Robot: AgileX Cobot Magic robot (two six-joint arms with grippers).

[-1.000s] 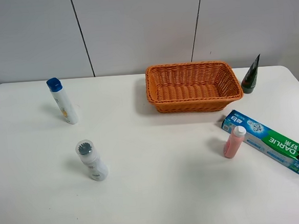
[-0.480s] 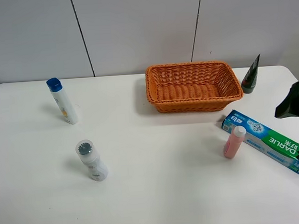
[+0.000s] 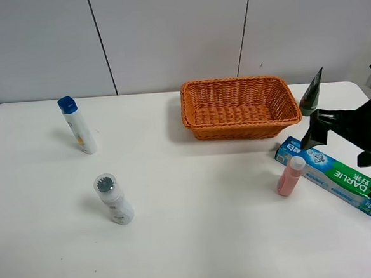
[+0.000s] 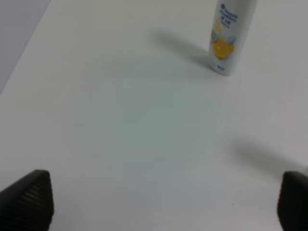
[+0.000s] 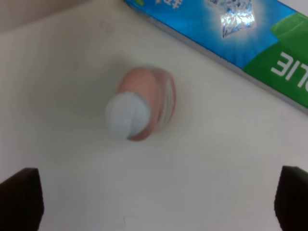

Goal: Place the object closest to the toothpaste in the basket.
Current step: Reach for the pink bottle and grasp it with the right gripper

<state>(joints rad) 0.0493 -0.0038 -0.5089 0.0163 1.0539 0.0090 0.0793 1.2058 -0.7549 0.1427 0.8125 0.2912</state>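
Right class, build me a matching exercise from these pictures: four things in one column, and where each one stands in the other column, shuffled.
Things:
1. pink bottle
2. blue-capped bottle
3. green tube
4. basket

Places:
A. far left in the high view
B. just right of the basket, at the back
C. right beside the toothpaste box
D. back middle in the high view

Pairs: 1-C, 2-A, 3-B, 4-D

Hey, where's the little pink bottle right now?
In the exterior high view, the pink bottle stands upright on the right side, just left of the toothpaste box and nearer the camera than the basket.
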